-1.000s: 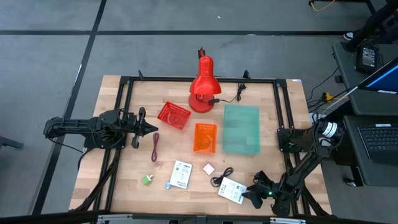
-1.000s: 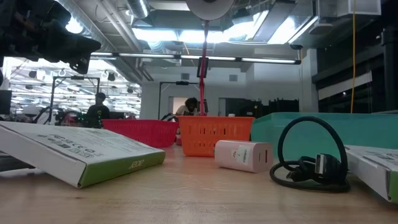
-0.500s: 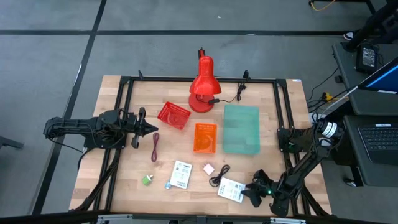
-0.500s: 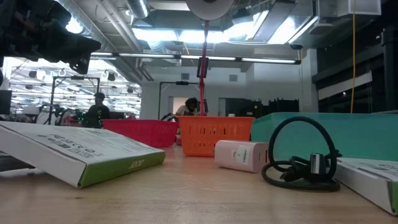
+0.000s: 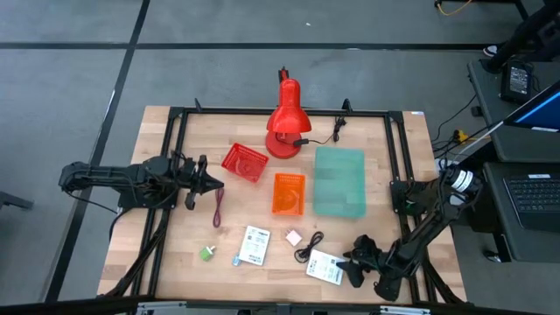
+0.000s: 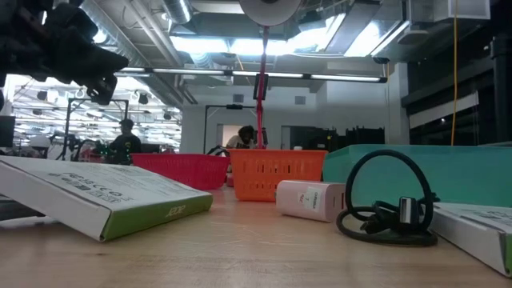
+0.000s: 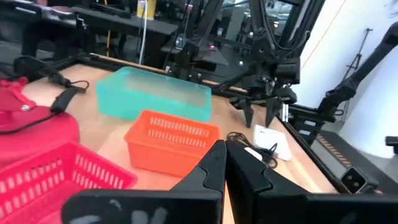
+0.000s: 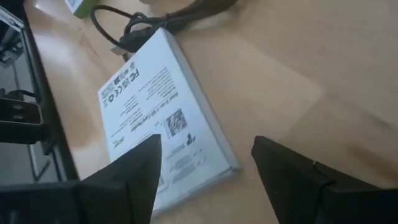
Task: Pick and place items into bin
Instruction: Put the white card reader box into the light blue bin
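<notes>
High view: right claw [image 5: 353,273] part open at white packet [image 5: 325,267]; best straddling packet edges squarely before closing. Left claw [image 5: 213,185] shut, idle over counter [image 5: 376,157].

L hand [image 5: 213,184] closed; R hand [image 5: 343,273] part open, low.

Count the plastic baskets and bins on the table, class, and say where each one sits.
3: a red basket beside the red lamp's base, an orange basket at the centre, and a teal bin right of the orange basket.
</notes>
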`<state>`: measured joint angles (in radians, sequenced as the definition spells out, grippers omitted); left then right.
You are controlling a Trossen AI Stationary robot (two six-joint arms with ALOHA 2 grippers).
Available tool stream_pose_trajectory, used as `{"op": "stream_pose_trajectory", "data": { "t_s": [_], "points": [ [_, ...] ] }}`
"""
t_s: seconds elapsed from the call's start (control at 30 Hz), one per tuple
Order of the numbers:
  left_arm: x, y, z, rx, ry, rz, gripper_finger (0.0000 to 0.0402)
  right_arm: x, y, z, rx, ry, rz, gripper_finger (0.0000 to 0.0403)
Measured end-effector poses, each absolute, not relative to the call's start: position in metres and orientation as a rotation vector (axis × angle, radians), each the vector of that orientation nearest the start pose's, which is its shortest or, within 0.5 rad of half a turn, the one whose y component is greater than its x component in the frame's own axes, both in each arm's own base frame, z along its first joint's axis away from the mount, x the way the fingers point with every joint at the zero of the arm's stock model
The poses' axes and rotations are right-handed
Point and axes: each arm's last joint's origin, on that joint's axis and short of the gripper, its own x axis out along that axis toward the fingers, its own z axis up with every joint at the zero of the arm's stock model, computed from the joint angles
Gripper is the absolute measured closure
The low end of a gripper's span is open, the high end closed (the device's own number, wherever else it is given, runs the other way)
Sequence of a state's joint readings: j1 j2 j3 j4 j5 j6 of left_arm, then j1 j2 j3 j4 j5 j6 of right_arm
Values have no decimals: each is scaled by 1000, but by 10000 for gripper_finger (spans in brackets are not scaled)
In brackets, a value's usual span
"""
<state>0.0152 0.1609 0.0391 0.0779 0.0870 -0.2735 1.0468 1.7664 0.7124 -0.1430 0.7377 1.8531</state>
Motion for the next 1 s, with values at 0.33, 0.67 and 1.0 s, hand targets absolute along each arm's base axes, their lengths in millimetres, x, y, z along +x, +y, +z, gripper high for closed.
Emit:
{"op": "stream_pose_trajectory", "data": {
  "t_s": [0.33,0.67,1.0],
  "points": [
    [122,-14,178,-279,-1,-131,398,158,228,95,791,661,-436,163],
    [165,-43,203,-178,123,-165,398,158,228,95,785,664,-433,163],
    [235,-91,219,-35,281,-278,398,158,228,95,768,636,-430,163]
  ]
}}
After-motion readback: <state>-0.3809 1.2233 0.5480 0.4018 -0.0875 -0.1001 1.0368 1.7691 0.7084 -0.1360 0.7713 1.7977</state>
